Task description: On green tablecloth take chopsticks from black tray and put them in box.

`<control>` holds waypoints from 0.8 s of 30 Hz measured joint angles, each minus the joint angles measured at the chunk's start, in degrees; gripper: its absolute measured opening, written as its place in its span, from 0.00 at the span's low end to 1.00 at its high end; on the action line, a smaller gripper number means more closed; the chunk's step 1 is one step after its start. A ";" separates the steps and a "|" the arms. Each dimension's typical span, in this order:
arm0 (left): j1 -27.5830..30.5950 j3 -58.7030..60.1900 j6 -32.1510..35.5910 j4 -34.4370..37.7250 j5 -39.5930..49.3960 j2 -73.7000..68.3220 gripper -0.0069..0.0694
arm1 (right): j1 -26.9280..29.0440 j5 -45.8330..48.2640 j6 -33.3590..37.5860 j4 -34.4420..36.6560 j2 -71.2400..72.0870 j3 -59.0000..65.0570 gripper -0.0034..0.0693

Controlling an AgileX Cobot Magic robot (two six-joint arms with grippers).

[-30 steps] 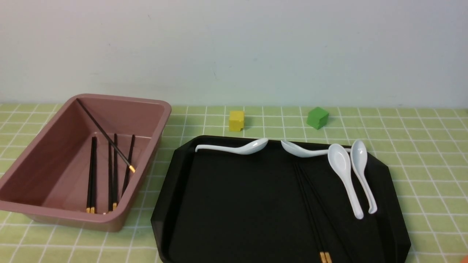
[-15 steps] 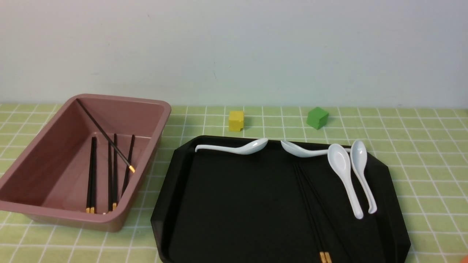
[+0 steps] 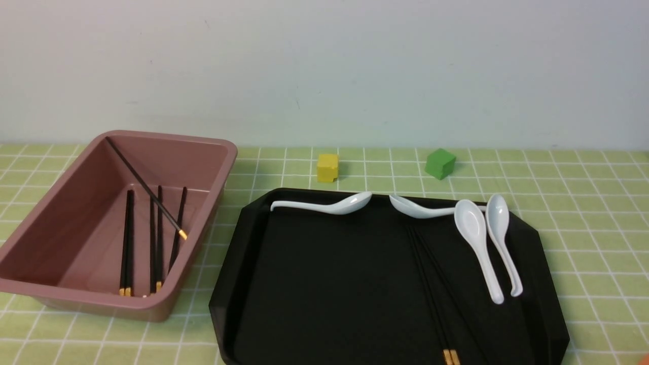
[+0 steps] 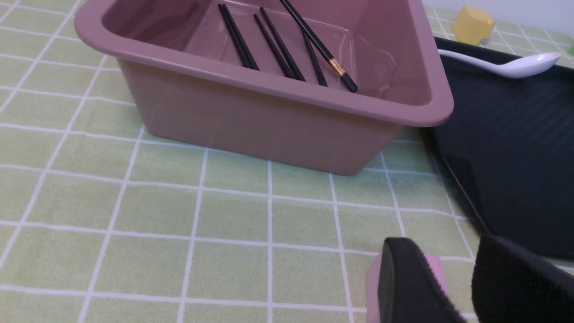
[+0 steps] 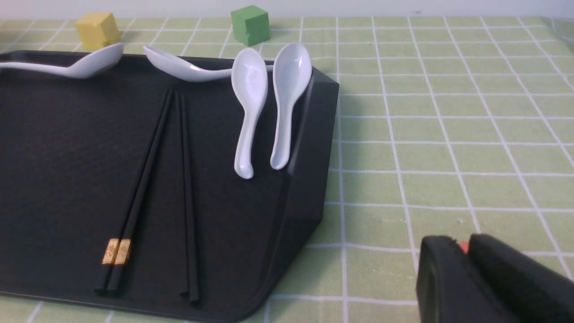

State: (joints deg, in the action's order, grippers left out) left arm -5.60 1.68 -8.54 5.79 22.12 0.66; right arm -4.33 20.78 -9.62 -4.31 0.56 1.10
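Note:
On the green tablecloth (image 3: 583, 203), the pinkish-brown box (image 3: 223, 152) stands at the left with several black chopsticks (image 3: 157, 238) lying in it, one leaning across. The box also shows in the left wrist view (image 4: 269, 85). The black tray (image 3: 329, 284) lies to its right. More chopsticks (image 3: 431, 294) lie on the tray's right half, seen in the right wrist view (image 5: 148, 170) as two pairs. My left gripper (image 4: 448, 251) is open and empty, low over the cloth near the box and the tray's corner. My right gripper (image 5: 462, 244) is slightly open and empty over the cloth, off the tray's right side.
Several white spoons (image 3: 476, 238) lie along the tray's far edge and right side, close to the chopsticks. A yellow cube (image 3: 327, 167) and a green cube (image 3: 440, 163) stand on the cloth behind the tray. A wall closes off the back.

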 joint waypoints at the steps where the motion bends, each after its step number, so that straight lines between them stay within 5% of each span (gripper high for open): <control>1: 0.00 0.00 0.00 0.00 0.00 0.00 0.40 | 0.00 0.00 0.00 0.00 0.00 0.00 0.19; 24: 0.00 0.00 0.00 0.06 0.00 0.00 0.40 | 0.00 0.00 0.00 0.00 0.00 0.00 0.23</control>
State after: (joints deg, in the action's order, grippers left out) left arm -5.60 1.68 -8.54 5.85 22.12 0.66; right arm -4.33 20.78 -9.62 -4.31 0.56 1.10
